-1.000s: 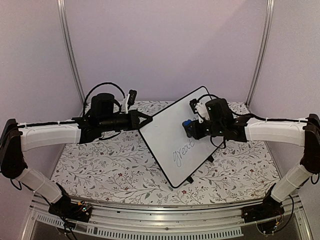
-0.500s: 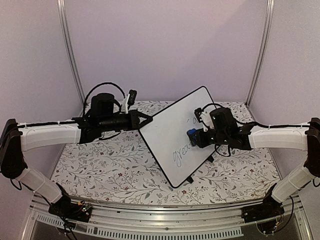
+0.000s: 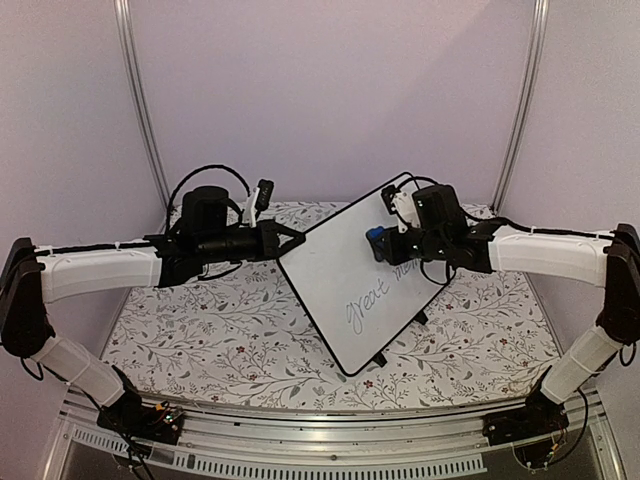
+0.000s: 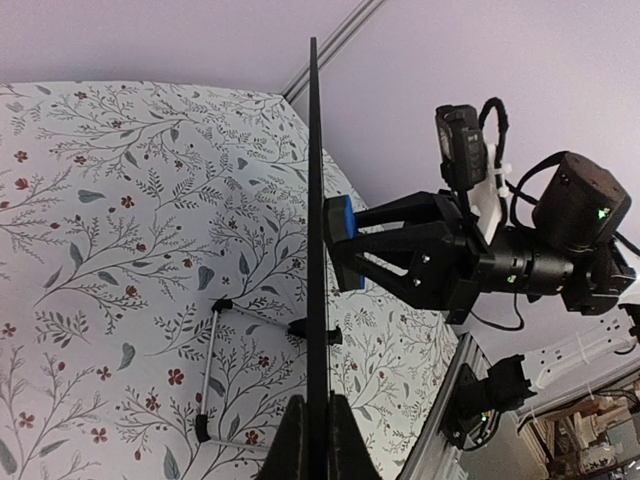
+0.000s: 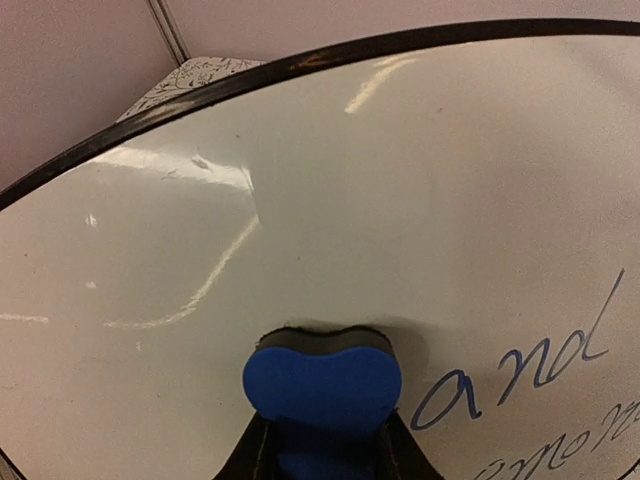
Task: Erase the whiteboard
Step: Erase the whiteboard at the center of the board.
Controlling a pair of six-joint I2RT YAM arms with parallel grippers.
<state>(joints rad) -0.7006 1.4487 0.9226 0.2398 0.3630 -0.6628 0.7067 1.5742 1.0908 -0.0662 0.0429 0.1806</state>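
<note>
The whiteboard (image 3: 345,275) is held tilted above the table, its left corner pinched by my left gripper (image 3: 292,240), which is shut on its black rim. In the left wrist view the board shows edge-on (image 4: 317,250) between my fingers. Blue cursive writing (image 3: 372,300) runs along its lower right part. My right gripper (image 3: 378,245) is shut on a small blue eraser (image 3: 373,240) and presses its dark felt face against the board's upper area. In the right wrist view the eraser (image 5: 322,385) sits just left of the word "and" (image 5: 520,370).
The board's folding metal stand with black feet (image 4: 215,370) hangs behind it over the floral tablecloth (image 3: 220,330). Purple walls and two metal posts (image 3: 140,110) close the back. An aluminium rail (image 3: 320,440) runs along the near edge.
My right gripper with the eraser swept down and right across the board, then back up and left to the upper area. The left gripper and board stayed still.
</note>
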